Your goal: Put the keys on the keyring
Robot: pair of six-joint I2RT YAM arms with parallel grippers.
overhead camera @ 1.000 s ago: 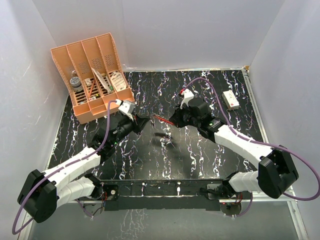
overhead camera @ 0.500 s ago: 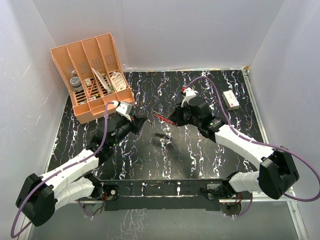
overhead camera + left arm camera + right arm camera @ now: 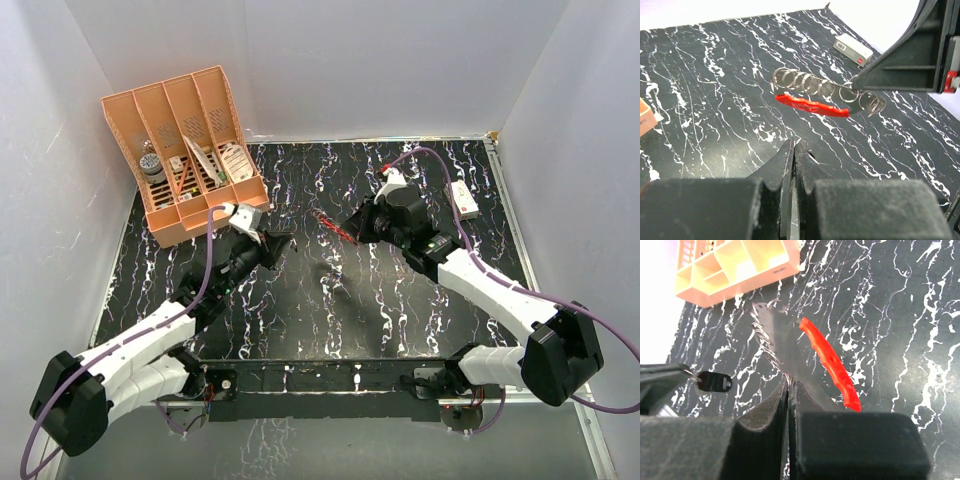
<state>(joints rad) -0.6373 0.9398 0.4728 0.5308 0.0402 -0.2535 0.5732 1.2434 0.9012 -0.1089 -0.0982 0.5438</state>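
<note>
The keyring (image 3: pixel 812 104) is a coil of metal wire loops with a bright red crescent along one side. It hangs above the table in mid-scene (image 3: pixel 326 222). My right gripper (image 3: pixel 790 384) is shut on one of its wire loops, and the red crescent (image 3: pixel 831 364) juts out past the fingertips. A small dark key (image 3: pixel 715 382) with a pale middle sticks out of my left gripper (image 3: pixel 286 242), a short gap left of the keyring. In the left wrist view, that gripper (image 3: pixel 794 145) has its jaws pressed together, and only a thin edge of the key shows.
An orange compartment organizer (image 3: pixel 185 150) holding small items stands at the back left. A small white box with a red mark (image 3: pixel 461 199) lies at the back right. White walls enclose the black marbled table (image 3: pixel 300 320).
My right gripper has lifted the keyring a little. My left gripper has shifted slightly left, so the gap between key and keyring has widened.
</note>
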